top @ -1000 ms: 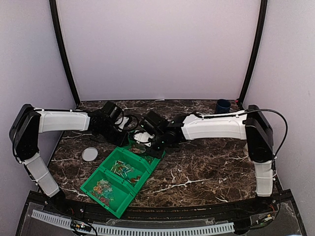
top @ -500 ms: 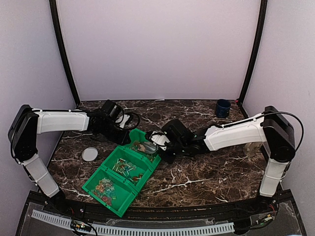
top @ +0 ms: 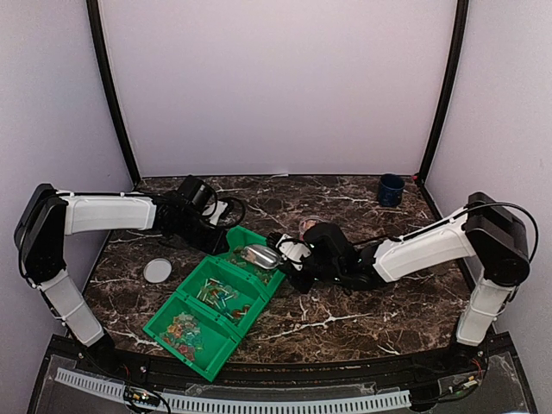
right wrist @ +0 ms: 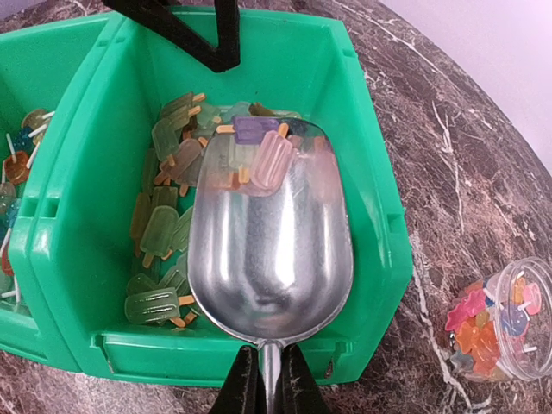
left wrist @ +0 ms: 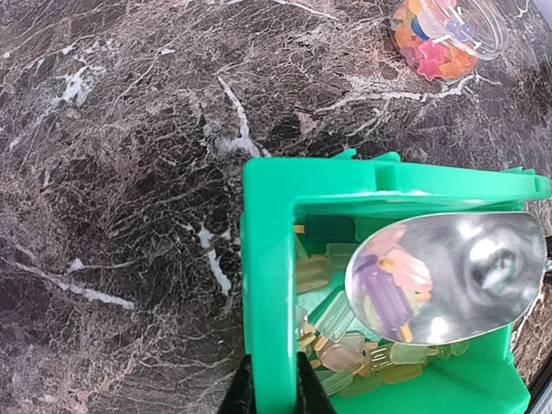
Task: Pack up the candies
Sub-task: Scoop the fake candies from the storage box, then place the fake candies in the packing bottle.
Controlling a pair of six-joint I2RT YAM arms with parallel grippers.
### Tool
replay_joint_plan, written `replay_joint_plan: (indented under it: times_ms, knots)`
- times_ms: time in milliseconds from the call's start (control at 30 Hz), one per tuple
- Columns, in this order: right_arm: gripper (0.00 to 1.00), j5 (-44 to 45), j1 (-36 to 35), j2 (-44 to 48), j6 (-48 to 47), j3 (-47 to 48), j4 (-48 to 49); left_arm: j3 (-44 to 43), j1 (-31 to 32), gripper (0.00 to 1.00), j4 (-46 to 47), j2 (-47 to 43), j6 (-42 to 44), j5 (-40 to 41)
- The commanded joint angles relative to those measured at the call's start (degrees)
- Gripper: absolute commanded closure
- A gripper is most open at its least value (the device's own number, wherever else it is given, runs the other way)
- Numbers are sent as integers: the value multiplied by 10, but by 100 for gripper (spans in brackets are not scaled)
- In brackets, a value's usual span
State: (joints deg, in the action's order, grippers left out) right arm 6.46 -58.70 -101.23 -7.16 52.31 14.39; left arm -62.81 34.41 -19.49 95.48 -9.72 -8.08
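The candies [right wrist: 164, 216] are tiny popsicle-shaped pieces lying in the far compartment of the green three-compartment bin [top: 172, 332]. My right gripper [right wrist: 270, 379] is shut on the handle of a metal scoop [right wrist: 276, 259]. The scoop is held over that compartment with a few purple, pink and orange candies [right wrist: 263, 155] at its tip. My left gripper [left wrist: 270, 392] is shut on the bin's wall [left wrist: 272, 285] at the far corner. A small clear jar [right wrist: 504, 323] with some candies in it stands on the table beside the bin. It also shows in the left wrist view [left wrist: 444, 34].
A flat round whitish lid [top: 157, 271] lies on the marble table left of the bin. A dark blue cup [top: 391, 189] stands at the back right corner. The bin's other two compartments hold more mixed candies [top: 183, 330].
My right arm has moved slightly to the right, keeping the scoop over the bin's far compartment. The left arm and the bin have hardly moved.
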Motion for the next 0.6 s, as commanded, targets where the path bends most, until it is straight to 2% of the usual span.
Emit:
replay_joint_plan:
  times_ms: [0,300,567]
  knots:
    - [100,10,8,35,7,-24,107,-15,2,100,14,-36,-2,-11]
    - [100,29,7,103,-1,-62,142,-15,-1,100,10,-32,-5,-3]
    - [100,96,12,180,-18,-60,20,-15,-7,100,8,-36,-9,4]
